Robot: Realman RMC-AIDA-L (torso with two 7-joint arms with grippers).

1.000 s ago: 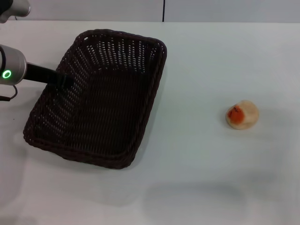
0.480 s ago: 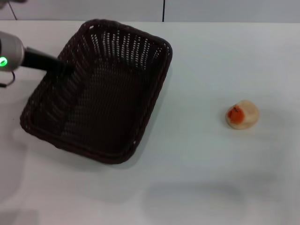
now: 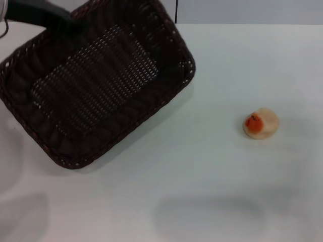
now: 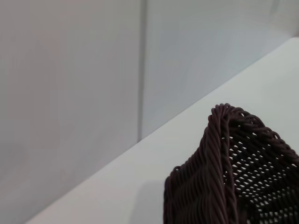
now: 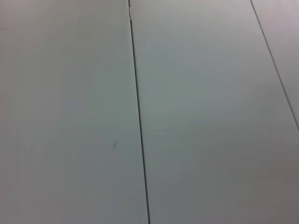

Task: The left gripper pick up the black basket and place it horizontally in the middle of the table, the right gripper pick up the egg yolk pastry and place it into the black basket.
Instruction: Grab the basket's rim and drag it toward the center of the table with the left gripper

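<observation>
The black basket (image 3: 101,80) hangs lifted and tilted over the left half of the white table (image 3: 212,191), its woven inside turned toward the head camera. My left gripper (image 3: 64,20) is shut on the basket's far rim at the upper left, on its black link. A braided corner of the basket (image 4: 233,168) shows close in the left wrist view. The egg yolk pastry (image 3: 260,123), pale cream with an orange-red patch, lies on the table at the right, well apart from the basket. My right gripper is out of view.
A grey panelled wall (image 3: 242,10) runs along the table's far edge. The right wrist view shows only grey wall panels (image 5: 210,116) with two dark seams. Faint shadows lie on the table's near part.
The left gripper has lifted the basket off the table, up and toward the camera, turning and tilting it so its inside shows. The pastry has not moved.
</observation>
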